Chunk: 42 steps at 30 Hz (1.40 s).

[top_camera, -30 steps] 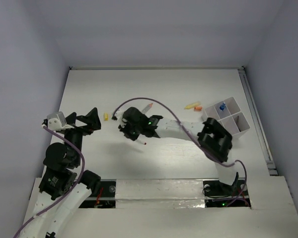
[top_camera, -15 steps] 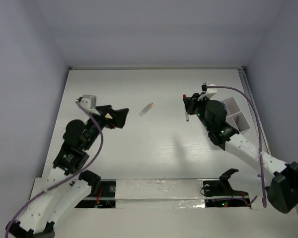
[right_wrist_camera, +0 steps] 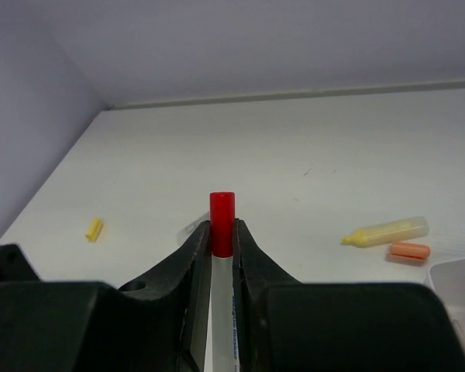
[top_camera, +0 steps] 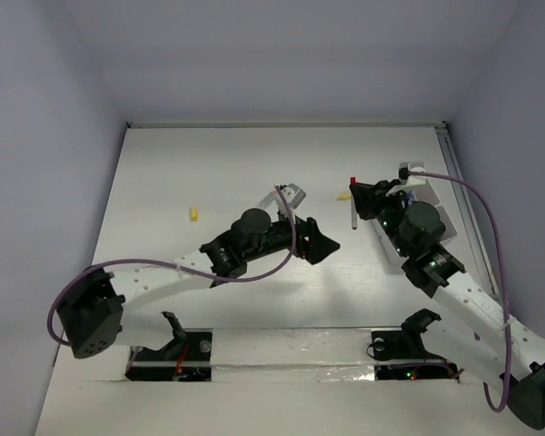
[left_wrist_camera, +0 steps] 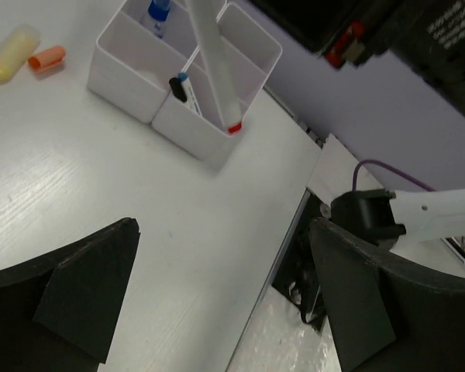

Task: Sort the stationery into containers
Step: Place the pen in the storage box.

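Between the right gripper's [right_wrist_camera: 222, 232] fingers, what is held? (RK)

A red-capped pen [right_wrist_camera: 222, 215], white-bodied, pinched tight just behind the cap. The left gripper [left_wrist_camera: 225, 232] stands wide open with nothing in it. (MT)

And the containers [left_wrist_camera: 124, 89]? (RK)

Just right of the right gripper, ahead of the left one. The left wrist view lays the pen across the near compartments, but I cannot tell whether it hangs over one or short of it. One compartment holds a black-tipped pen [left_wrist_camera: 177, 87], another a blue item [left_wrist_camera: 158, 11]. (MT)

Risks? (RK)

My judgement only. Let go short, the pen drops beside the boxes or bridges a rim. If its free end catches a wall, the boxes look light enough to slide or tip. The grip sits near one end, so the pen may pivot. The left gripper is just left of the right one, so crossing paths could clash. (MT)

Surface and room? (RK)

White matte table [top_camera: 209, 163] with faint grain, and pale lilac-grey walls [top_camera: 36, 136] on three sides. A taped strip [top_camera: 291, 350] runs along the near edge. A yellow tube [right_wrist_camera: 387, 229] and an orange piece [right_wrist_camera: 409, 249] lie near the right gripper. A small yellow piece [top_camera: 193, 214] lies well left of the left gripper. (MT)
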{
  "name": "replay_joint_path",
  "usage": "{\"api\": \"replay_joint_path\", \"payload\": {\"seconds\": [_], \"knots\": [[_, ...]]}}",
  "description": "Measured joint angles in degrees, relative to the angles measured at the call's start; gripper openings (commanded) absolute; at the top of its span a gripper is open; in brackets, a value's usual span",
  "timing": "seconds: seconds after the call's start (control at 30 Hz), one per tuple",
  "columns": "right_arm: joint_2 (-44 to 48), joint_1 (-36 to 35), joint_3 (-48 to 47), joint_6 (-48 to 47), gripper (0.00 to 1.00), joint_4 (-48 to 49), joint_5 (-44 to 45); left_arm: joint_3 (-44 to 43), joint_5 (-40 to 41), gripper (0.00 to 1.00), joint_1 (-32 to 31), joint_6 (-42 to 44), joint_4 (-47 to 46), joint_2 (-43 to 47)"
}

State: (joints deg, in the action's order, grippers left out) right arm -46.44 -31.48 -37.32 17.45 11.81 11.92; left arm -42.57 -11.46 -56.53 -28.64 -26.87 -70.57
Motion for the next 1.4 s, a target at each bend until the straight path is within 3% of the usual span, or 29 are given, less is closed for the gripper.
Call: {"api": "replay_joint_path", "payload": {"seconds": [0.23, 0.4, 0.5, 0.57, 0.63, 0.73, 0.8, 0.87, 1.0, 1.1, 1.13, 1.17, 1.23, 1.4], "knots": [[1.01, 0.00, 1.20, 1.95, 0.00, -1.09, -4.50, -2.89, -0.09, 0.88, -0.63, -0.07, -10.64, -8.44], [0.90, 0.00, 1.84, 3.21, 0.00, -1.09, -8.00, -6.03, -0.02, 0.82, -0.74, 0.00, -14.56, -13.38], [0.85, 0.00, 2.01, 3.82, 0.00, -0.92, -9.44, -7.32, -0.09, 0.72, -0.74, 0.00, -16.04, -15.41], [0.90, 0.00, 2.38, 4.24, 0.00, -0.63, -10.51, -8.04, -0.35, 0.61, -0.74, -0.09, -16.96, -16.63], [0.94, 0.04, 2.69, 4.61, 0.00, -0.61, -11.15, -8.59, -0.96, 0.42, -0.74, -0.20, -17.49, -17.79], [1.14, 0.02, 2.69, 5.05, 0.00, -0.61, -12.28, -8.85, -1.25, 0.23, -0.74, -0.09, -17.86, -19.21], [1.51, 0.02, 2.69, 5.11, 0.00, -0.66, -12.61, -8.90, -1.18, 0.16, -0.74, 0.00, -17.77, -19.71], [2.25, 0.04, 2.69, 5.31, 0.00, -0.55, -12.66, -8.90, -0.15, 0.00, -0.44, -0.09, -17.03, -19.71], [3.76, 0.02, 2.60, 5.27, 0.00, -1.33, -12.72, -8.90, 0.42, 0.00, -0.37, 0.98, -16.65, -19.56], [4.15, 0.02, 1.05, 5.27, 0.32, -5.46, -12.66, -8.81, 0.44, 0.00, -0.57, 3.32, -15.23, -19.02], [4.13, 0.02, -0.17, 5.27, 0.48, -7.63, -12.79, -8.68, 0.42, 0.00, -0.68, 4.37, -14.58, -18.56], [3.96, 0.02, -1.75, 5.25, 0.54, -10.10, -13.14, -8.44, 0.48, 0.00, -0.74, 5.68, -13.84, -17.86], [3.65, 0.02, -5.14, 4.46, 0.62, -14.23, -14.29, -7.67, 0.37, 0.00, -0.76, 8.26, -12.76, -16.24], [3.61, 0.02, -10.03, 3.89, 0.63, -19.61, -18.14, -5.70, -0.31, 0.00, -0.74, 13.68, -10.91, -12.72]]}}
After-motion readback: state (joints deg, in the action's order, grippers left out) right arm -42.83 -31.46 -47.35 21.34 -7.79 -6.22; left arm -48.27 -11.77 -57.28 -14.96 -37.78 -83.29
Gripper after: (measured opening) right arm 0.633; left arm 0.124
